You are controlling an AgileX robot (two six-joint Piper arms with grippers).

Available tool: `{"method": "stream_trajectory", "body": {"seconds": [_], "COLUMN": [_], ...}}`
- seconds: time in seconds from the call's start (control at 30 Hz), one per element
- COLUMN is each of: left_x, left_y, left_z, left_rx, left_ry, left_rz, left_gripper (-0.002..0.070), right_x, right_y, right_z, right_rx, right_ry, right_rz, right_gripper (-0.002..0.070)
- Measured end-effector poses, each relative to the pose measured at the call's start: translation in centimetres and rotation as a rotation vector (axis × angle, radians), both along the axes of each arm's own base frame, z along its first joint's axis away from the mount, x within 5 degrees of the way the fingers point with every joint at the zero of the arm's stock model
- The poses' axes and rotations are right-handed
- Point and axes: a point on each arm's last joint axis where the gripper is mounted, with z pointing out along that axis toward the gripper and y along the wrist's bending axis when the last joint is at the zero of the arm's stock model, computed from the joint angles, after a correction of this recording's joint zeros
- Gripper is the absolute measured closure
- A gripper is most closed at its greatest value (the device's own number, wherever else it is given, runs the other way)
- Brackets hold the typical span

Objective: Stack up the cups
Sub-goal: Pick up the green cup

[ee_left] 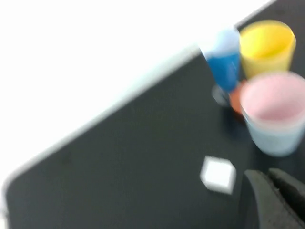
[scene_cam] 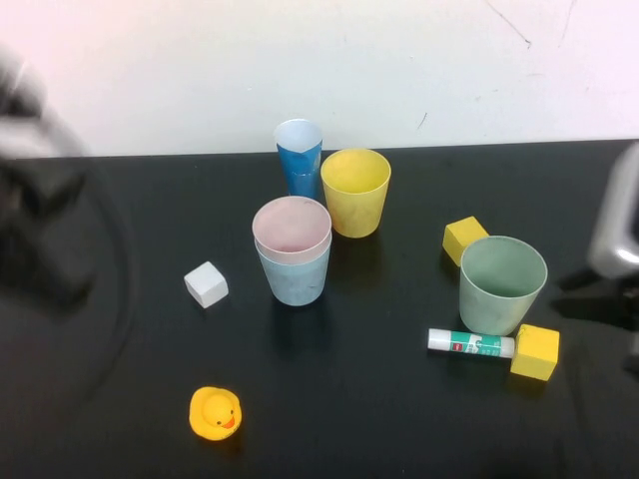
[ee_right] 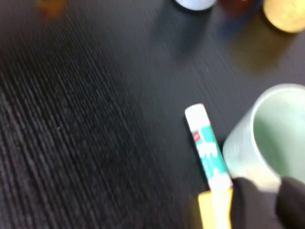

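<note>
1. The black counter (scene_cam: 379, 419) carries everything; its far edge meets the white wall just behind the cups, while its near half is mostly open.
2. One stack exists: the pale pink cup (scene_cam: 292, 227) sits nested in the light blue cup (scene_cam: 295, 274) near the counter's middle. That reads as one step of three done.
3. The yellow cup (scene_cam: 355, 190) stands upright and alone just behind and to the right of the stack, touching or nearly touching the narrow dark-blue cup (scene_cam: 300, 157).
4. The pale green cup (scene_cam: 502, 282) stands upright well to the right, hemmed in by a glue stick (scene_cam: 471, 343) in front and two yellow blocks (scene_cam: 534, 351), so room to approach is tightest there.
5. The left gripper (ee_left: 274, 200) hovers over the counter's left side near the white cube (scene_cam: 206, 284); its fingers are together, holding nothing.
6. The right gripper (ee_right: 259, 205) hangs beside the green cup and glue stick; its fingers are slightly apart, though whether they are moving cannot be told.
7. A rubber duck (scene_cam: 215, 413) sits near the front, clear of any likely path.
</note>
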Motion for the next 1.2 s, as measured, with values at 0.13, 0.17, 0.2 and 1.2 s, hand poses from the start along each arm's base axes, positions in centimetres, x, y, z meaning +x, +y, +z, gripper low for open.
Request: {"method": "stream_trajectory", "body": {"seconds": [0.13, 0.17, 0.2, 1.2], "left_x": [-2.6, -3.2, -3.8, -9.8], "left_y": [0.9, 1.2, 1.5, 4.5], "left_z": [-3.9, -5.0, -6.0, -11.6], "left_rx": [-0.056, -0.062, -0.068, -0.094], "left_ry": [0.068, 0.079, 0.089, -0.110], "left_rz": [0.038, 0.050, 0.063, 0.116], "left_gripper": [0.0674, 0.0674, 0.0675, 0.0675], "right_x": [2.8, 3.4, 4.1, 12.9], "right_y": [1.9, 2.2, 2.6, 6.2], "right_z": [-0.7, -0.8, -1.1, -2.5], "right_rx": [-0.037, -0.046, -0.061, -0.163], "right_ry": [0.024, 0.023, 0.030, -0.039], "right_rz": [0.059, 0.069, 0.082, 0.250], "right_gripper": [0.0369, 0.0335, 0.0301, 0.0613]}}
